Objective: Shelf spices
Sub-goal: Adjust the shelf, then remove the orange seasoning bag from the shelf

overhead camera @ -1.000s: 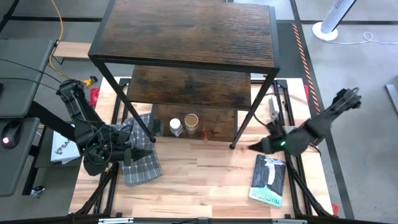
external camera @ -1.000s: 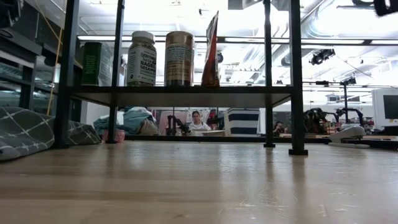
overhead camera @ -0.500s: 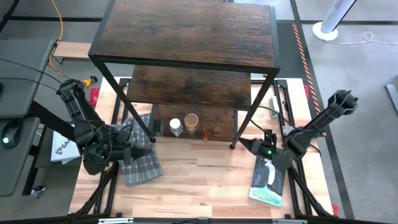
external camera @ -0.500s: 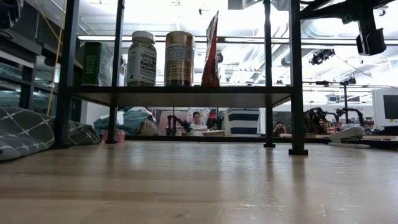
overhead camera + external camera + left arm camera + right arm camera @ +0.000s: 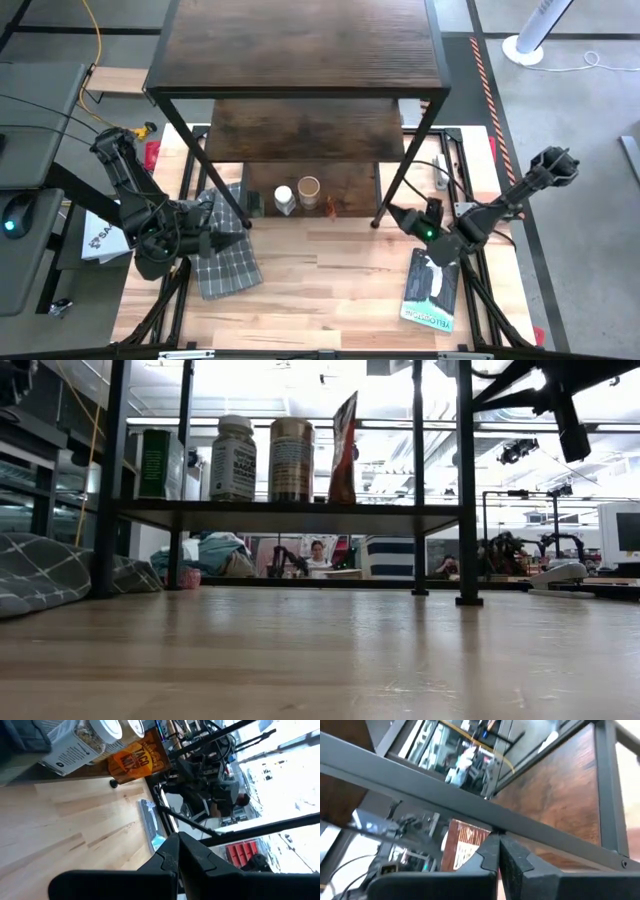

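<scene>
The shelf [image 5: 300, 45], dark wood boards on a black frame, stands at the table's far middle. On its lowest board [image 5: 290, 510] stand the spices: a green tin [image 5: 155, 462], a white-capped jar [image 5: 233, 458], a tan canister [image 5: 291, 458] and an orange packet [image 5: 345, 448]. My right gripper [image 5: 391, 213] is shut at the shelf's front right leg [image 5: 400, 175]. My left gripper [image 5: 241, 239] is shut and hovers over a checked cloth near the front left leg; I see it touch nothing. My right gripper meets the shelf's front right leg [image 5: 496, 826] with the tips of its shut fingers [image 5: 492, 851], above the lowest board. It comes nearly level, slanting from the table's near right side. The shelf stands upright on the table.
A grey checked cloth [image 5: 225, 262] lies at the near left under my left arm. A blue-and-white book [image 5: 432, 288] lies at the near right. Bare wood [image 5: 320, 280] stretches in front of the shelf. A person [image 5: 318, 555] sits in the room beyond.
My right gripper has come down, swung round toward the shelf, gone left to the front right leg and then toward the far edge. The whole shelf, with the spices standing on it, has turned a little, its right end going toward the far edge.
</scene>
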### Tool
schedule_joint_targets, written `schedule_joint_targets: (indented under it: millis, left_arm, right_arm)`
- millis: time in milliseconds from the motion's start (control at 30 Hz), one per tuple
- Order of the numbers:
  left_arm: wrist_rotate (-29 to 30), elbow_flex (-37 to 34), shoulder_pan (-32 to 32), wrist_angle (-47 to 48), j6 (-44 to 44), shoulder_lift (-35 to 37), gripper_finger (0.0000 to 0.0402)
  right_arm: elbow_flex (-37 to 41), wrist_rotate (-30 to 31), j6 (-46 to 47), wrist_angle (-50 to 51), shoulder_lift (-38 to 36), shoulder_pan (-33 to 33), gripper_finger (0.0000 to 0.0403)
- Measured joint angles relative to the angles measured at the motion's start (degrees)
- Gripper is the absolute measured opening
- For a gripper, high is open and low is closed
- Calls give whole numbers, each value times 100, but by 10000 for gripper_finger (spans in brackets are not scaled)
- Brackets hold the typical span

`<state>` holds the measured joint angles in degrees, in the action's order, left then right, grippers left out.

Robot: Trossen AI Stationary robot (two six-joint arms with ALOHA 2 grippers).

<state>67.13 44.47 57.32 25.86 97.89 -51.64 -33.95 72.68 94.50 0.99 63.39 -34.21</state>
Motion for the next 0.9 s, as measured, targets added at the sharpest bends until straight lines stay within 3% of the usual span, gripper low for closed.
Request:
schedule_joint_targets:
  millis: [467, 667, 800, 900]
  left_arm:
    - [-22, 0, -197, -51, 59, 0, 0]
    - [-39, 0, -204, -49, 65, 0, 0]
    - [-78, 0, -221, -47, 39, -7, 0]
    - [-570, 0, -220, -49, -57, -7, 0]
  right_arm:
    - [-2, 20, -36, 1540, -977, 1233, 0]
    - [-2, -733, -543, 2393, -1923, 1711, 0]
    - [-4, -1510, -1845, 1950, -2400, 1658, 0]
    - [-4, -2280, -2949, 1236, -2432, 1444, 0]
